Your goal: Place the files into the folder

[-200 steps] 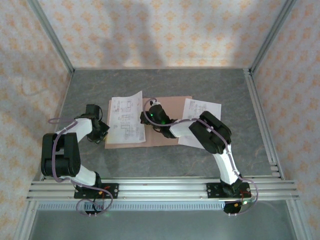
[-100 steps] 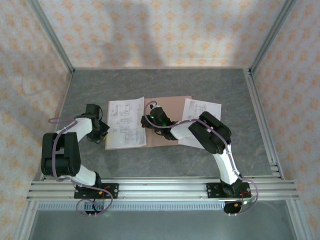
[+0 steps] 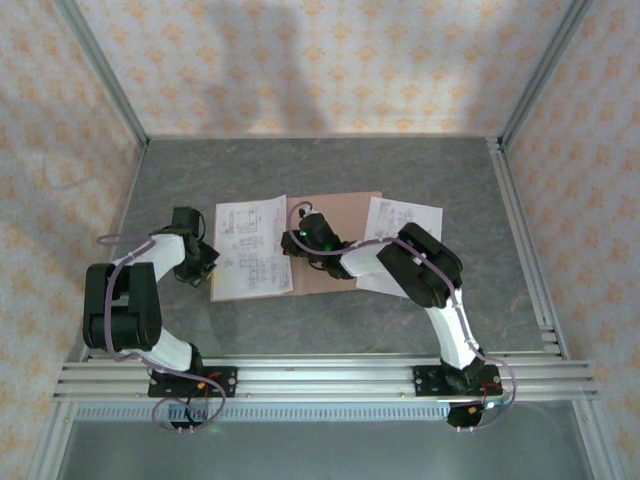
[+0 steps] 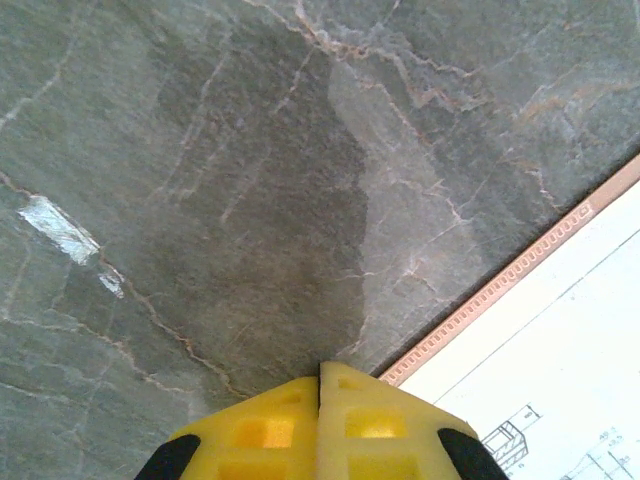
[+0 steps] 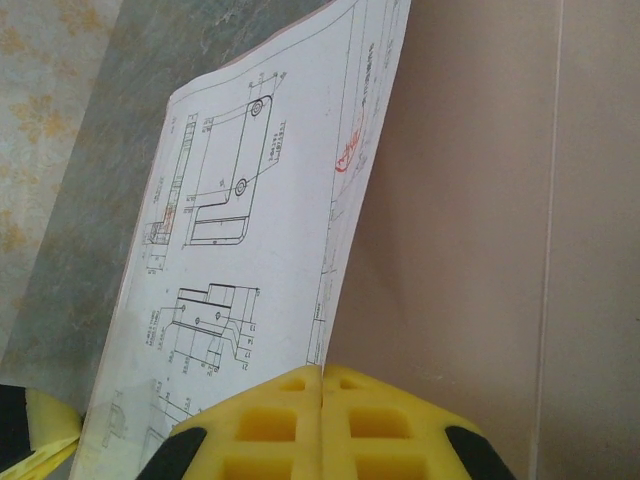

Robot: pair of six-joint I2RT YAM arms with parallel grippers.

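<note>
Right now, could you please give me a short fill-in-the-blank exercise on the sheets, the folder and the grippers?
One printed sheet lies on the ___ part of the folder.
A second sheet lies by the folder's ___ edge.
The left gripper and the right gripper both have their jaws ___.
The handwritten mark on the printed sheet is ___ in colour.
Missing words: left, right, shut, red.

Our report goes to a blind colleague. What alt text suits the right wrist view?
A white paper sheet printed with black line drawings lies on a flat pinkish-brown card folder, grey marbled table beyond. The right gripper, yellow fingers shut together, sits at the bottom edge.
</note>
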